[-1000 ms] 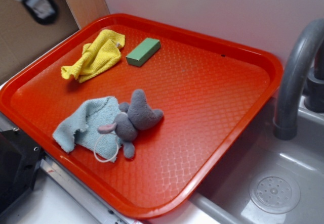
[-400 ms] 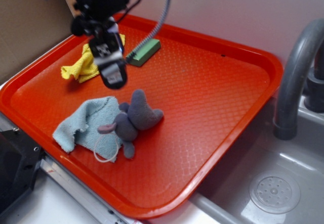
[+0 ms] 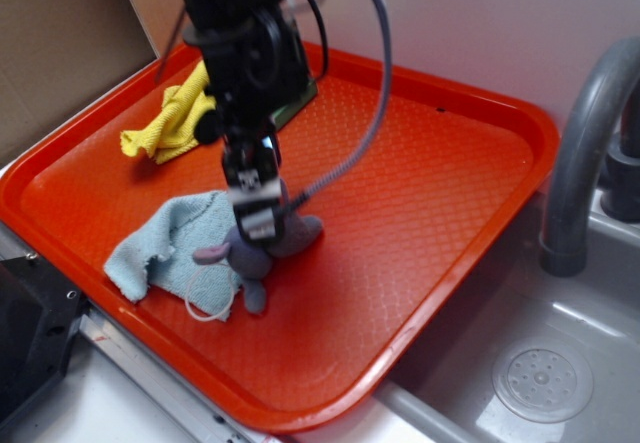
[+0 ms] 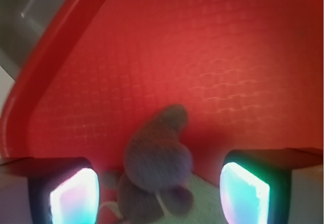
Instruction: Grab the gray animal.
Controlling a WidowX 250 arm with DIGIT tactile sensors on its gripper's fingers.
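The gray animal lies near the front left of the red tray, partly on a light blue rag, with a white string loop beside it. My gripper hangs straight down right over the toy's body, hiding its upper part. In the wrist view the gray animal sits blurred between my two glowing pads, which stand wide apart on either side of it without touching it. The gripper is open.
A yellow cloth and a green block, mostly hidden behind my arm, lie at the tray's back left. A grey faucet and sink with drain stand to the right. A cardboard wall rises at the left.
My arm came in from the upper left, moved forward and down across the tray, and now sits directly over the gray animal. The toy and cloths have not moved.
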